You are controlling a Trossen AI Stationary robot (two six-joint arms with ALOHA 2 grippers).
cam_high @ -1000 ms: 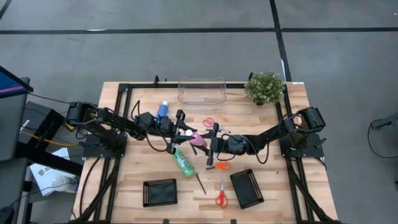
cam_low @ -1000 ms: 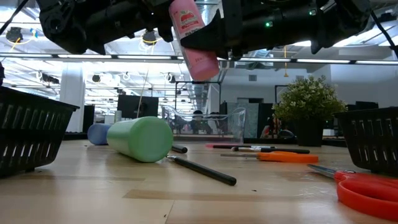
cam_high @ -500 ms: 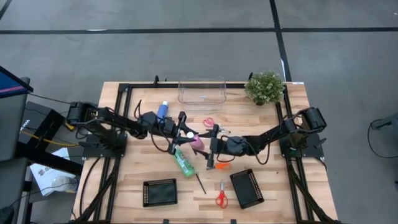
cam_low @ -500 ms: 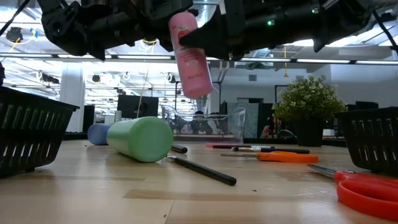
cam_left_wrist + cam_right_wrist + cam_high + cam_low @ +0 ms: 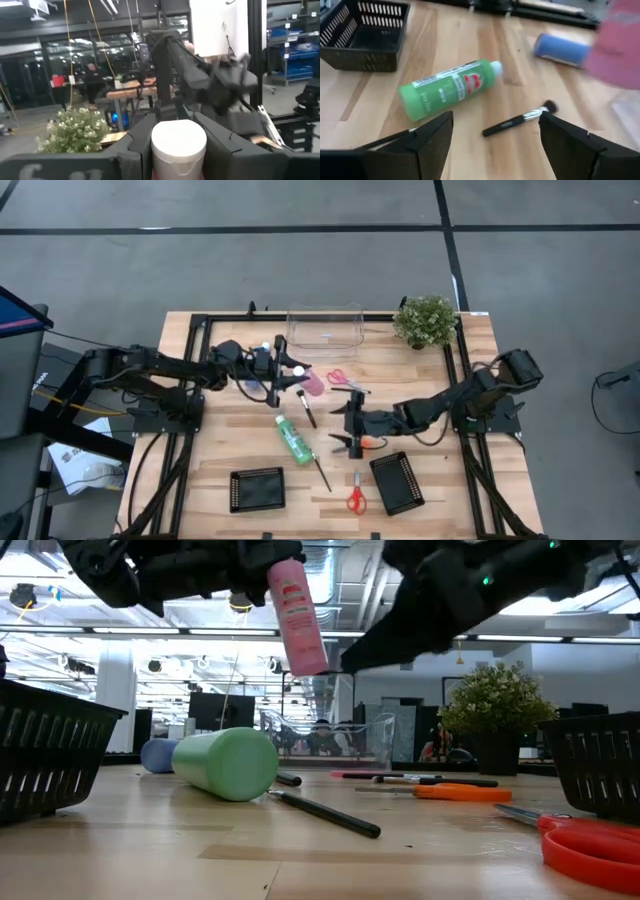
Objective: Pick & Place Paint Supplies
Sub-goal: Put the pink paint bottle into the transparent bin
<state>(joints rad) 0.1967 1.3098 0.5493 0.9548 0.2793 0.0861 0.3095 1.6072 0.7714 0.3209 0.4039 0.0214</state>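
Pink bottle (image 5: 311, 384) now nearer clear bin (image 5: 324, 327)

Bare wood lies between green bottle (image 5: 295, 439) and scissors (image 5: 355, 493); a brush (image 5: 322, 474) crosses it

The table (image 5: 230, 460) was pale butcher-block wood, its surface smooth with a light sheen. The green bottle (image 5: 447, 88) and pink bottle (image 5: 296, 615) looked like smooth plastic; the pink one's white cap (image 5: 178, 141) was glossy. The baskets (image 5: 257, 489) were matt black mesh plastic. The bin (image 5: 324, 326) was clear plastic.
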